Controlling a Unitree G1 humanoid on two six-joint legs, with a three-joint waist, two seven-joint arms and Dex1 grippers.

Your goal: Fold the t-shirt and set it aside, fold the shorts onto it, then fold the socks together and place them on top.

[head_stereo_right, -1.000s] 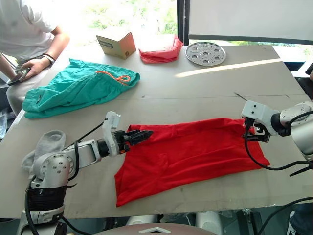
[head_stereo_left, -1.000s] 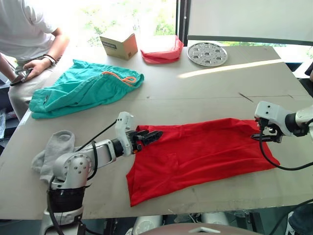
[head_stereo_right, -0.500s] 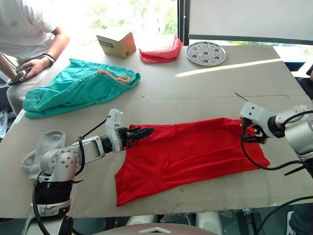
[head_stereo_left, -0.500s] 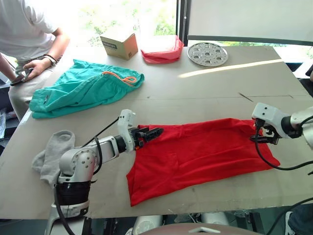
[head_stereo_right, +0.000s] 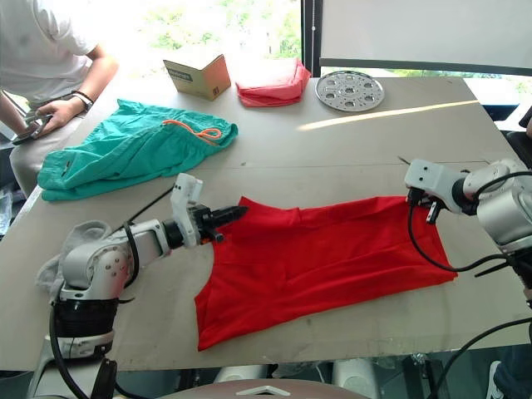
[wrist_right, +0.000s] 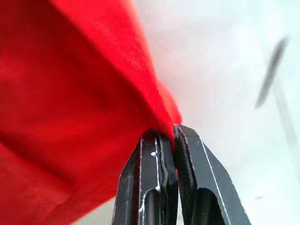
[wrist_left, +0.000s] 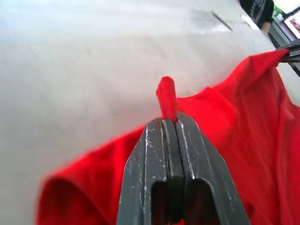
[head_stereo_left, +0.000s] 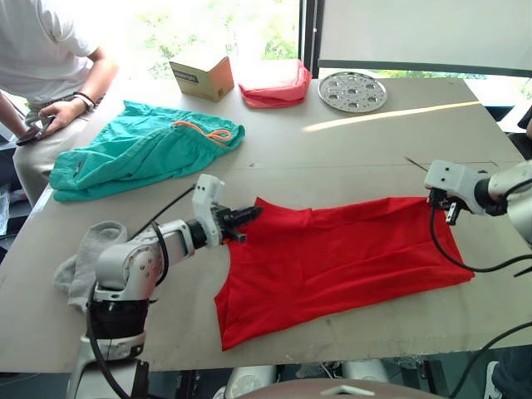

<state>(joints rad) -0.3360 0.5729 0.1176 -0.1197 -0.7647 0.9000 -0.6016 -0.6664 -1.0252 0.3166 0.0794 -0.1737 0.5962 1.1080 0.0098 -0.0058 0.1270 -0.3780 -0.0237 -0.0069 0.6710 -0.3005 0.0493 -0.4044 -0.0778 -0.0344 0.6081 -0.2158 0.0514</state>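
I have both grippers, left gripper [head_stereo_left: 241,218] and right gripper [head_stereo_left: 440,202], clamped on far corners of the bright red fabric t-shirt [head_stereo_left: 332,258] near the worktop's front edge; its fold is unfinished. Teal-green shorts [head_stereo_left: 141,150] and grey socks [head_stereo_left: 87,258] wait by the left edge.

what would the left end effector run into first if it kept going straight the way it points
Only the t-shirt it already pinches. The left end effector points along the cloth's far edge and down toward the worktop, probably the first solid obstacle.

Lab-like test space, plain board worktable [head_stereo_left: 349,150] by a bright window [head_stereo_left: 224,25], seated person [head_stereo_left: 41,50] watching
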